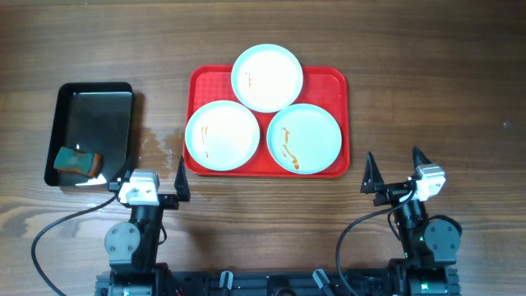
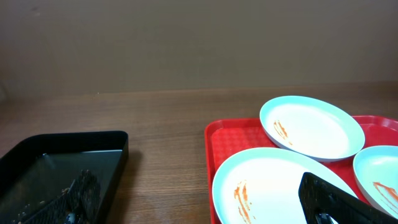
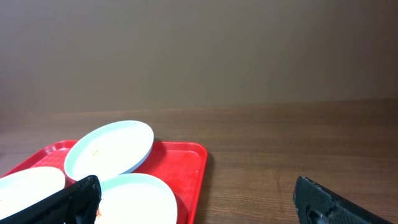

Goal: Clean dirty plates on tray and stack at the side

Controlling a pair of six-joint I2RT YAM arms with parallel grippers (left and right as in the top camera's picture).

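Altogether, three plates (image 1: 267, 78) lie on one tray (image 1: 332, 80); left end effector (image 1: 149, 178) and right end effector (image 1: 393, 161) gape open.

Left arm (image 1: 131, 238) and right arm (image 1: 427, 234): same build, black housings, round motor disc at each lower joint. Left gripper (image 1: 149, 174) and right gripper (image 1: 394, 168): 2 black pointed triangular fingers each. A silver-white boxy block sits behind each pair, left block (image 1: 140, 187), right block (image 1: 429, 177). 1 black cable per arm: left cable (image 1: 57, 226) loops out toward 9 o'clock, right cable (image 1: 353, 230) curves at its 9 o'clock side. Small green light on the right arm. Up close, fingers (image 2: 333, 199) are matte black and finely textured.
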